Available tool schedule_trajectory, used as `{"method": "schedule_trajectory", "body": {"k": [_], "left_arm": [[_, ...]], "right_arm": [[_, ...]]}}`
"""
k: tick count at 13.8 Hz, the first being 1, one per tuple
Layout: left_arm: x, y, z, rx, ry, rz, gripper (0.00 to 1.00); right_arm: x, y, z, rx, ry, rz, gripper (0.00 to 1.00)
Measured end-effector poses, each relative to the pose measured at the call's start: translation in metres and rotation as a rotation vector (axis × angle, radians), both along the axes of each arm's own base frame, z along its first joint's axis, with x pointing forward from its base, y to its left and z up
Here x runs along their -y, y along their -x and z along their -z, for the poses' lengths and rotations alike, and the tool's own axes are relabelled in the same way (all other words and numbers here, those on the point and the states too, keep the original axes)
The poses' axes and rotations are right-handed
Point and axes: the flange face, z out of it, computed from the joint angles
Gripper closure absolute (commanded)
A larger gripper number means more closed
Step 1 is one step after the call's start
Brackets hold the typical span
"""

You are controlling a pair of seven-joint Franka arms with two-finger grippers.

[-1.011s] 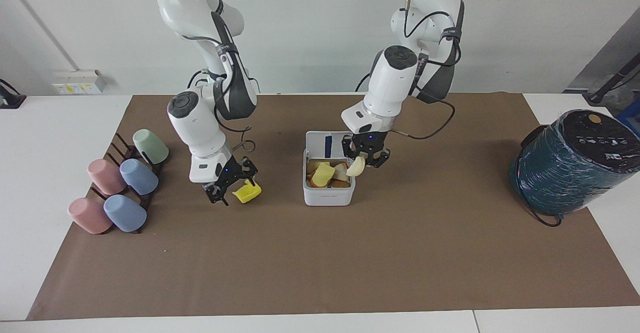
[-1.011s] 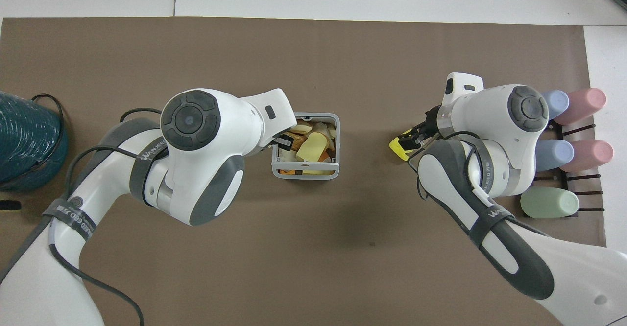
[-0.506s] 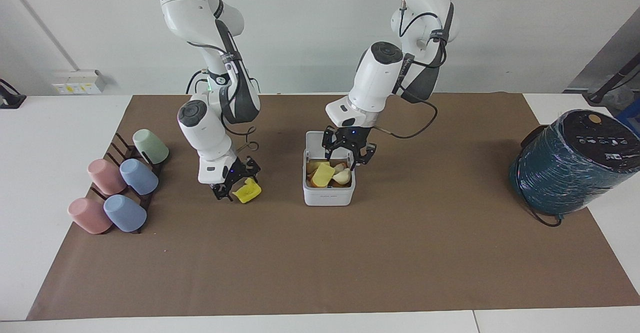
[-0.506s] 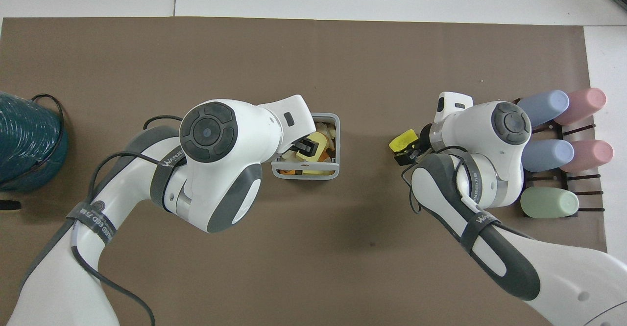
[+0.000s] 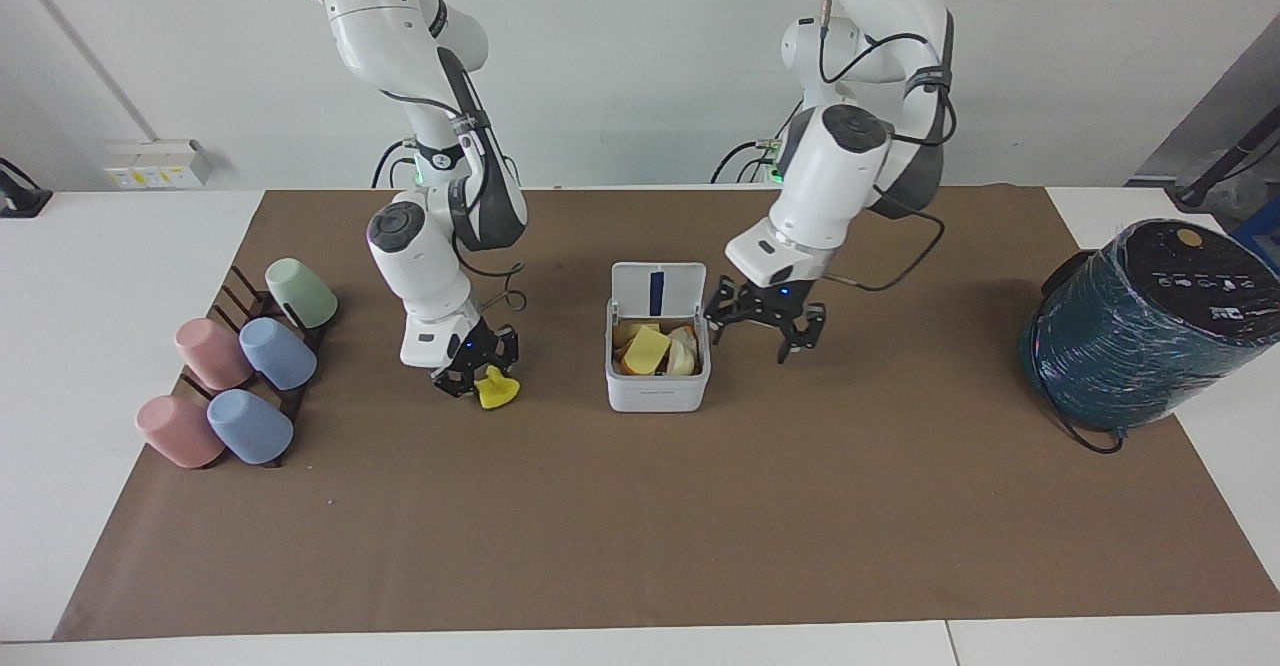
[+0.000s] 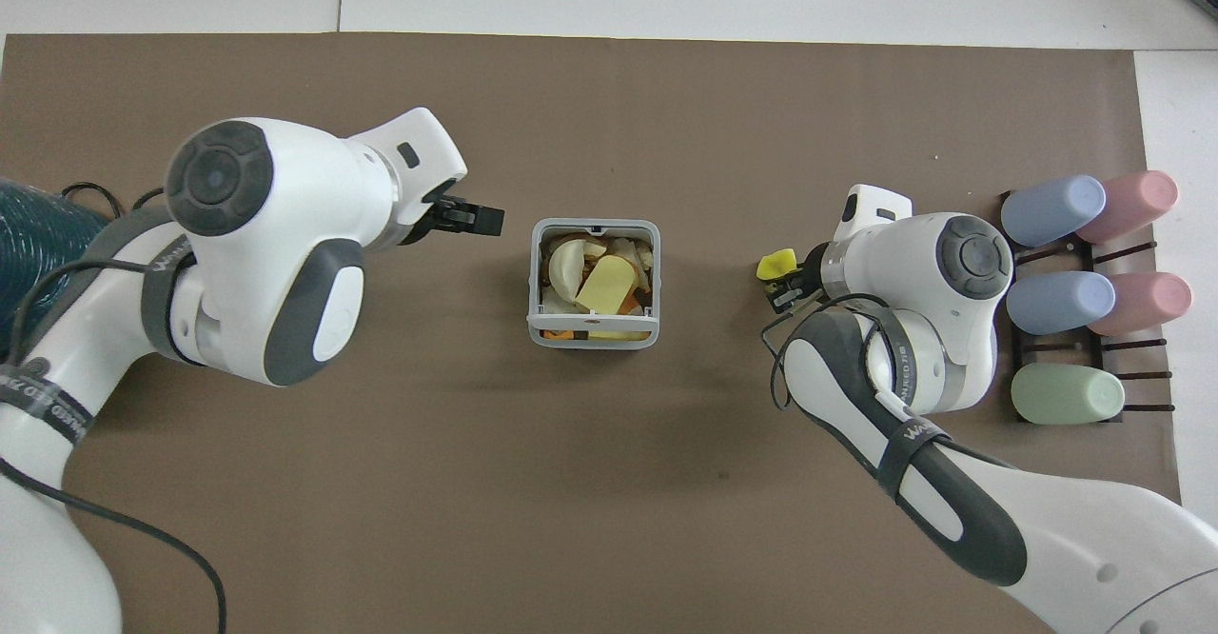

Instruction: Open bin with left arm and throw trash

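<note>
Open bin [image 5: 657, 381] at mid-desk, lid upright, scraps inside. Left gripper [image 5: 766, 327], fingers apart and empty, hangs beside it. Right gripper [image 5: 480, 377] pinches the yellow scrap [image 5: 496, 392] on the desk: lift clear, carry over the rim, then release.

The bin [image 6: 594, 334] is sitting mid-mat, scraps piling inside. At its nine o'clock the left gripper [image 6: 483, 220] is hovering over bare mat. At three o'clock the right gripper [image 6: 786, 284] is apparently pinching a yellow piece [image 6: 776, 264]; pastel cups [image 6: 1051, 210] are lying past it.
</note>
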Motion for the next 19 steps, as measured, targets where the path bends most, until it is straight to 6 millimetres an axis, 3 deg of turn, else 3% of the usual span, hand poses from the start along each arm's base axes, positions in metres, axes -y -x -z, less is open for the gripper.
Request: {"method": "schedule_trajectory", "body": {"k": [3, 4, 6, 9, 11, 13, 15, 18, 19], "left_arm": [[-0.097, -0.027, -0.011, 0.033, -0.026, -0.053, 0.0], [-0.126, -0.032, -0.015, 0.045, -0.035, -0.066, 0.0], [-0.161, -0.033, -0.035, 0.074, -0.052, -0.069, 0.0], [-0.168, -0.007, -0.076, 0.003, -0.079, -0.061, 0.0], [-0.169, 0.021, -0.102, -0.076, -0.101, -0.052, 0.0], [-0.171, 0.044, -0.121, -0.135, -0.117, -0.048, 0.0], [-0.175, 0.055, -0.137, -0.132, -0.124, -0.055, 0.0], [-0.179, 0.057, -0.16, -0.132, -0.166, -0.052, 0.0], [-0.18, 0.057, -0.168, -0.14, -0.17, -0.051, 0.0]], "right_arm": [[-0.021, -0.005, -0.021, -0.046, -0.021, 0.089, 1.0], [-0.025, -0.01, -0.039, -0.067, -0.029, 0.127, 1.0], [-0.031, -0.02, -0.088, -0.112, -0.044, 0.201, 1.0], [-0.048, -0.029, -0.156, -0.14, -0.09, 0.349, 1.0], [-0.083, -0.026, -0.17, -0.156, -0.185, 0.483, 1.0], [-0.122, -0.02, -0.169, -0.186, -0.284, 0.602, 1.0], [-0.15, -0.014, -0.16, -0.236, -0.349, 0.694, 1.0], [-0.173, -0.008, -0.137, -0.32, -0.359, 0.778, 1.0], [-0.181, -0.005, -0.13, -0.339, -0.359, 0.79, 0.9]]}}
